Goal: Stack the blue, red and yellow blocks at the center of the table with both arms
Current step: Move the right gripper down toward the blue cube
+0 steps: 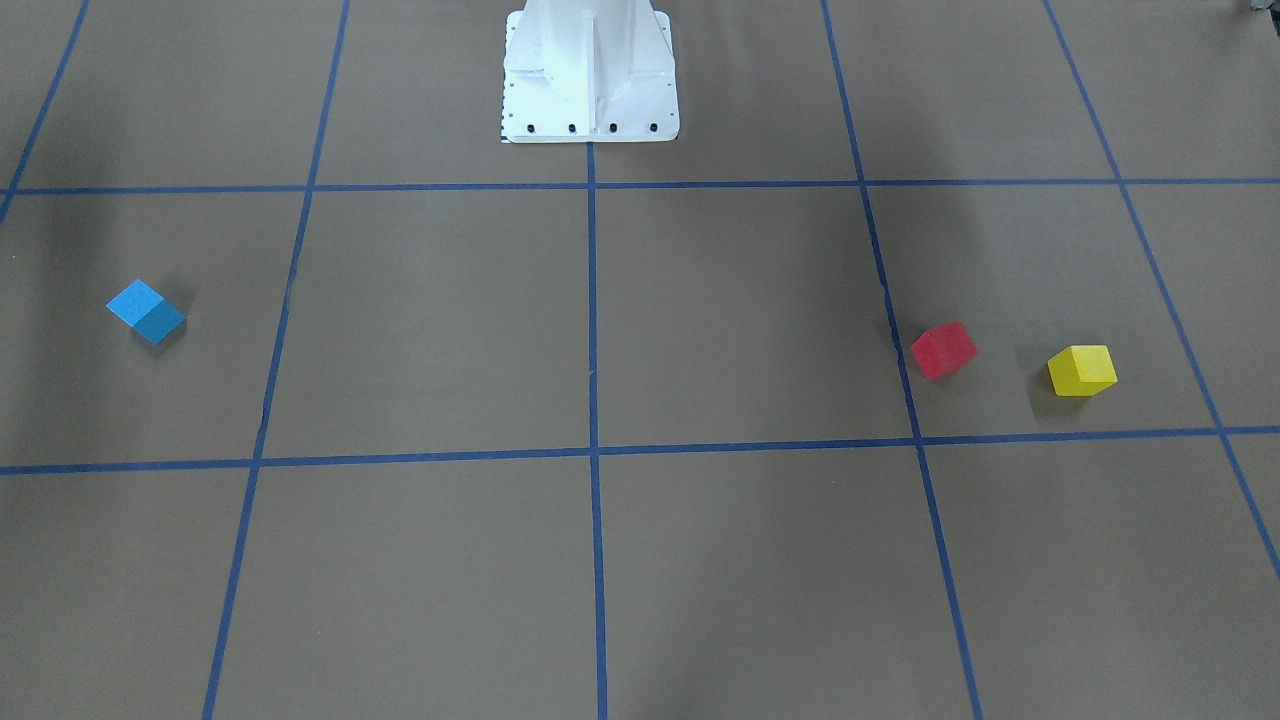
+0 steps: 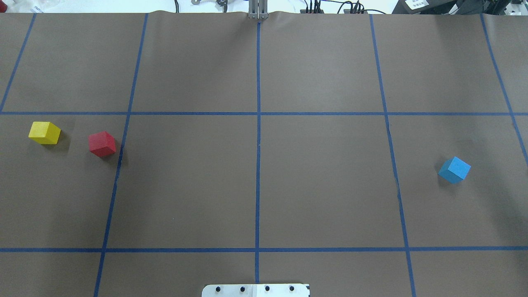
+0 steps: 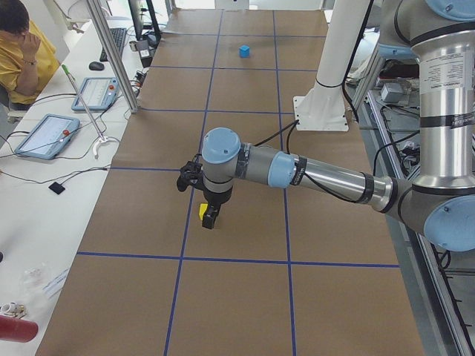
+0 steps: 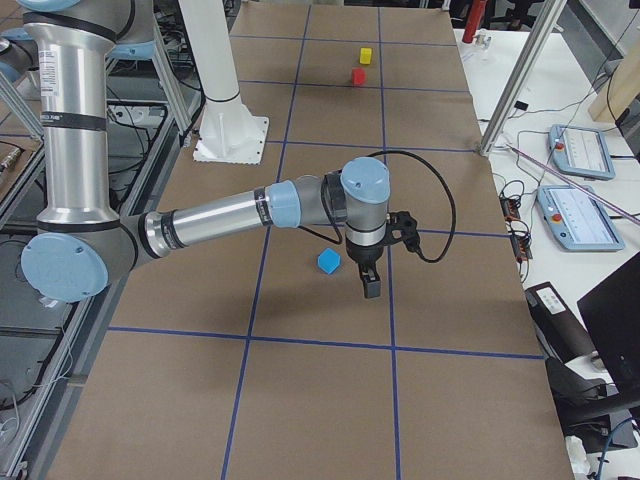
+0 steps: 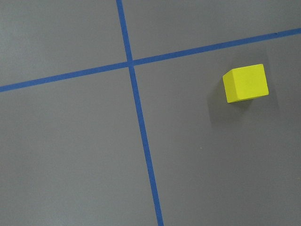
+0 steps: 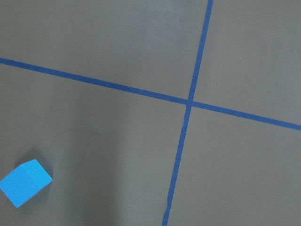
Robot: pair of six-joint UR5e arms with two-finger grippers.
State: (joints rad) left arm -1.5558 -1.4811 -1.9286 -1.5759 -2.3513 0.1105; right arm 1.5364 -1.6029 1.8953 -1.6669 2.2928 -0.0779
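Three blocks lie apart on the tabletop (image 2: pixel 321 185), none stacked, none at the centre cross of tape lines. The yellow block (image 2: pixel 44 133) and red block (image 2: pixel 102 144) sit near each other on the robot's left side, not touching, with the red one just beside a tape line. The blue block (image 2: pixel 454 169) sits alone, well apart, on the robot's right side.

The left tool (image 3: pixel 210 217) points down over the tabletop. In the left side view the yellow block peeks out just beside it on the operators' side, partly covered by the fingers. The red block is hidden behind that arm's wrist. The left wrist view has the yellow block off toward the upper right, clear of the tool, with no fingers in the shot.

The right tool (image 4: pixel 370 285) also points down. In the right side view the blue block lies just beside it on the robot's side, apart from it. The right wrist view has the blue block at the lower left corner, clear of the tool.

Both tools show only in the side views, dark and small. I cannot tell how far either one is open, and neither block looks held. They hang well above the tabletop.

The white pedestal (image 1: pixel 590 75) is cut off by the frame edge in both the front and overhead views.
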